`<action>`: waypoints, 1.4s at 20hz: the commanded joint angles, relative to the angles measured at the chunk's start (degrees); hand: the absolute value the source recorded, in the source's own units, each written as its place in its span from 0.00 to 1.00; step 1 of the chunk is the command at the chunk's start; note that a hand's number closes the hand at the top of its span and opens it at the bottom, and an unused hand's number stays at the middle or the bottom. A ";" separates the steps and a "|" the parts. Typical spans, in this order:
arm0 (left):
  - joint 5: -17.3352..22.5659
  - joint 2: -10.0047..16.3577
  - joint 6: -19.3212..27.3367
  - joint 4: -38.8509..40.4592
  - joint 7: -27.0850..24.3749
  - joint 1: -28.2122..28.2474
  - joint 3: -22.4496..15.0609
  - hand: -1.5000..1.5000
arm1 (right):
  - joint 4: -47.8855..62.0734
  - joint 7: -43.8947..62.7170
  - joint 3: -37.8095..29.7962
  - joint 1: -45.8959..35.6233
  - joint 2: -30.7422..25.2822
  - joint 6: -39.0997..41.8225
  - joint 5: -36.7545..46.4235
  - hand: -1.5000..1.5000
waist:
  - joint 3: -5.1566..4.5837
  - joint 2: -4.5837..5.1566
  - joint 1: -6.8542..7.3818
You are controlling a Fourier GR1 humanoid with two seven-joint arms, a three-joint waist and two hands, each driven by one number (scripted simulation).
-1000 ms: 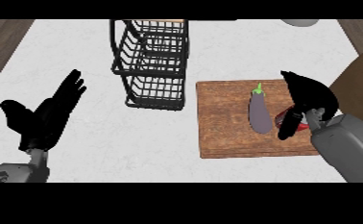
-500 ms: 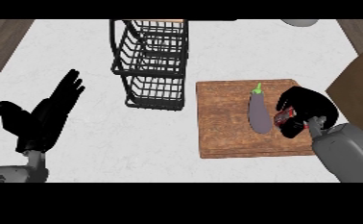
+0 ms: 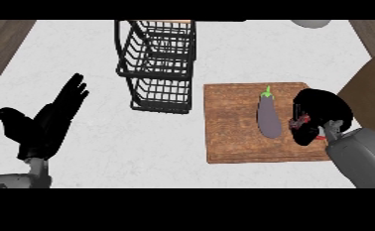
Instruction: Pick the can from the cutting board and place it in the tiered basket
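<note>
On the right side of the wooden cutting board (image 3: 234,126) my right hand (image 3: 319,111) is curled round the can (image 3: 299,123); only a thin red strip of the can shows between the fingers. A purple eggplant (image 3: 269,114) with a green stem lies on the board just left of that hand. The black wire tiered basket (image 3: 157,66) stands beyond the board's left corner, at the middle top. My left hand (image 3: 48,121) rests open at the left edge, fingers pointing up.
A pale round object (image 3: 316,23) shows partly at the top right edge. Dark wood flooring borders the white counter (image 3: 95,51) at the top left and the right side.
My right hand has come down from an open pose over the board's right side and its fingers have curled round the can. The left hand has barely moved.
</note>
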 commanded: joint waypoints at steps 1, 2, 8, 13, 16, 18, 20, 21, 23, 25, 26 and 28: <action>-1.58 -1.22 0.78 3.59 -0.82 -2.75 -0.28 0.50 | 4.12 -17.53 2.36 0.51 -3.99 -8.58 7.04 1.00 | 0.22 0.62 -0.04; -0.45 -0.96 -0.18 1.93 -1.51 -0.39 0.07 0.50 | 5.29 -23.50 0.95 0.26 -7.02 -9.92 6.57 1.00 | 0.28 0.65 0.63; -1.95 -1.73 1.01 1.12 -0.91 -0.34 -0.64 0.50 | 9.83 -37.62 -4.51 0.64 -6.71 -29.71 10.18 1.00 | 0.26 0.33 -0.03; -1.54 -1.71 0.50 3.05 -1.35 -1.52 0.30 0.50 | 4.88 -42.86 -14.25 -2.81 -1.31 -34.28 -1.91 1.00 | 0.20 0.07 -1.07; -1.82 -1.69 0.14 3.49 -2.27 -0.31 0.43 0.50 | 0.27 -44.01 -16.88 -4.36 2.17 -34.83 -6.87 1.00 | 0.11 -0.06 -0.69; -1.14 -0.84 0.11 -0.02 1.74 -0.47 0.36 0.50 | -4.14 -46.40 -19.81 -1.93 -0.22 -31.39 -11.75 1.00 | 0.12 -0.36 -1.12; -1.47 -1.56 0.21 -0.39 -0.13 1.50 0.78 0.50 | -8.50 -43.52 -21.68 -3.64 -2.13 -27.03 -13.95 1.00 | 0.05 -0.31 -0.84; -2.75 -3.06 0.96 1.05 0.07 -0.40 -0.50 0.50 | -9.90 -43.41 -20.98 -2.65 0.02 -27.76 -13.91 1.00 | 0.05 -0.17 -0.93; -2.14 -1.85 -0.74 2.74 -1.55 -0.65 1.85 0.50 | -13.63 -37.55 -19.36 -5.22 1.09 -24.37 -13.49 1.00 | 0.02 -0.11 -0.62; -2.58 -2.74 -0.45 1.44 -1.01 -0.14 0.78 0.50 | -18.81 -30.83 -18.48 -8.00 1.39 -21.33 -14.58 1.00 | 0.00 -0.20 -0.61; 0.19 -0.60 -2.15 2.36 2.63 -4.42 3.32 0.50 | -17.04 -27.77 -15.33 -11.58 4.24 -22.17 -12.03 1.00 | -0.01 -0.07 -0.28; -2.85 -2.76 -1.35 2.28 -0.76 0.15 1.62 0.50 | -21.37 -26.01 -17.96 -10.03 3.70 -18.99 -14.70 1.00 | 0.02 -0.10 -0.41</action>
